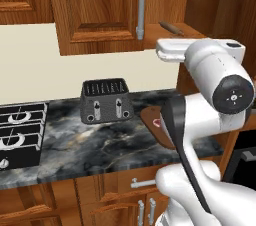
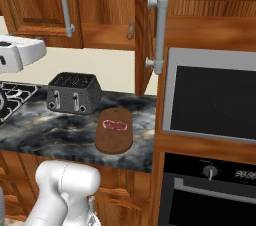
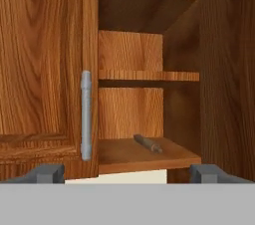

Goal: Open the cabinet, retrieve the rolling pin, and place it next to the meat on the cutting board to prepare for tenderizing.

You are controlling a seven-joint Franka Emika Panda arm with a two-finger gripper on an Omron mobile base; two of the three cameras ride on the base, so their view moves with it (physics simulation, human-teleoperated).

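Rolling pin (image 3: 147, 143) lies on the lowest shelf (image 3: 149, 155) of the cabinet (image 3: 45, 69), angled across the wood, with nothing touching it. One door of the cabinet stands closed, its grey bar handle (image 3: 85, 115) hanging just beside the shelf's front edge; the other door, seen edge-on in the right base view, is open. The end effector (image 3: 127, 173) faces the opening with its 2 fingers spread wide and nothing between them, well short of the pin.

Below, on the desk (image 2: 60, 130), the cutting board (image 2: 114, 137) carries the meat (image 2: 115, 126) on its far half, next to the toaster (image 2: 74, 93).

Judging by this, the opening step looks done and retrieval is in hand. The next move calls for reaching forward into the shelf, turning the fingers to straddle the slim rod across its length, and clearing the door edge on the way in.
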